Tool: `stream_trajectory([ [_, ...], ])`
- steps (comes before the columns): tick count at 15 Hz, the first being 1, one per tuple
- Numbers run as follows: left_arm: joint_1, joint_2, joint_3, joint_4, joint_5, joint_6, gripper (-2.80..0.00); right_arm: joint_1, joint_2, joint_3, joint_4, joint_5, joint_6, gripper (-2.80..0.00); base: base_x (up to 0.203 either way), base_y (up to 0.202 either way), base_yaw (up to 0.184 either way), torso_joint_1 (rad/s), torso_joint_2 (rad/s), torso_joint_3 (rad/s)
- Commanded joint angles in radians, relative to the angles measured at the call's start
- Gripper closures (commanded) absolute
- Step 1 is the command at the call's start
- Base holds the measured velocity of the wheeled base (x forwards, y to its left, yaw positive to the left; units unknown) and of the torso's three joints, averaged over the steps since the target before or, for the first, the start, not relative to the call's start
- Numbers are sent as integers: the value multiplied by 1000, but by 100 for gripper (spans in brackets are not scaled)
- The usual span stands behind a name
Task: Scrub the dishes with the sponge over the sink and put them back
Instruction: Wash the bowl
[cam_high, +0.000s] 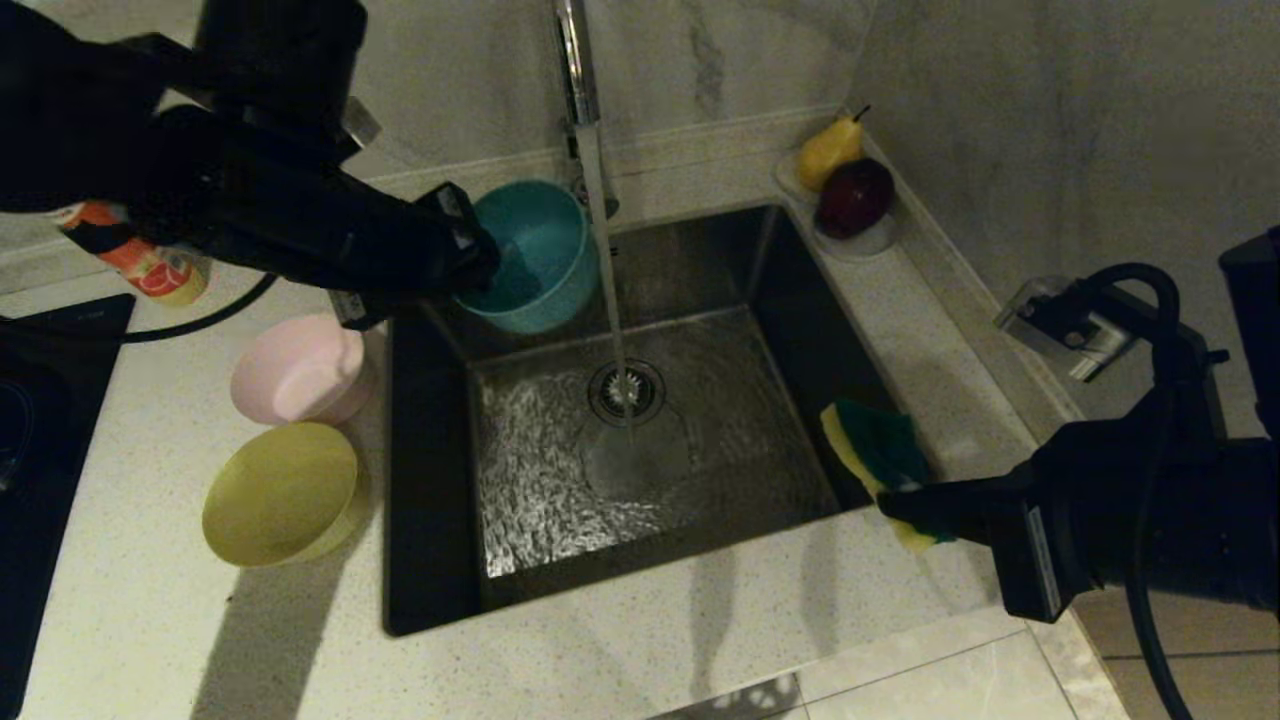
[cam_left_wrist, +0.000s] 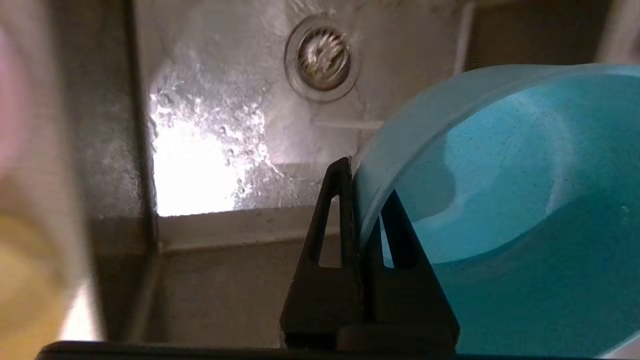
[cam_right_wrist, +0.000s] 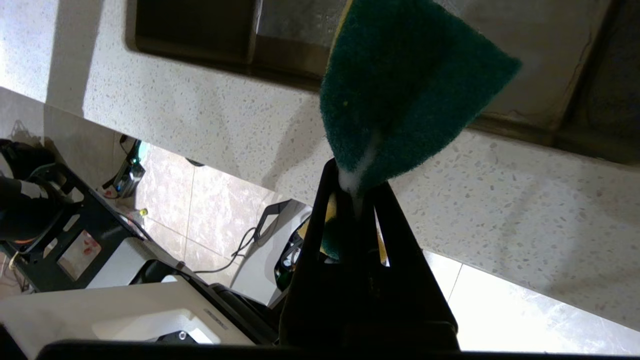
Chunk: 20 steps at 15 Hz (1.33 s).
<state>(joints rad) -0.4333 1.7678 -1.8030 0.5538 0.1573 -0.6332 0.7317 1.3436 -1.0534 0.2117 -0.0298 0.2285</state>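
Left tool (cam_high: 478, 262) pinches the blue bowl's (cam_high: 535, 255) rim over the sink (cam_high: 640, 440) — right tool (cam_high: 905, 500) pinches the sponge (cam_high: 875, 445).

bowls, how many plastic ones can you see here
3. The light blue round plastic bowl is held over the steel sink by the left pincer; the pale pink one and yellow one sit on the counter beside it.

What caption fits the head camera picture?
Left gripper holds the blue bowl over the sink; right gripper holds the sponge.
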Motion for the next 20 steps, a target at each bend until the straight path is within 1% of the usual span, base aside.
stream_trajectory([
  [1,-31,98,2,-7,51,-17,0,0,-1,1,2,0,3,0,0,0,0,0,0,0],
  [3,-41,137,0,-37,64,-33,0,0,-3,8,0,2,3,0,0,0,0,0,0,0],
  [8,-50,203,-23,-114,80,-34,0,-5,-4,43,-58,-1,5,0,0,0,0,0,0,0],
  [10,-50,220,-38,-117,79,-40,0,-5,-3,41,-61,0,3,0,0,0,0,0,0,0],
  [19,-50,197,-26,-109,77,-56,0,-5,-8,44,-61,5,2,0,0,0,0,0,0,0],
  [20,-50,190,-26,-109,77,-65,0,-5,-9,44,-61,4,3,0,0,0,0,0,0,0],
])
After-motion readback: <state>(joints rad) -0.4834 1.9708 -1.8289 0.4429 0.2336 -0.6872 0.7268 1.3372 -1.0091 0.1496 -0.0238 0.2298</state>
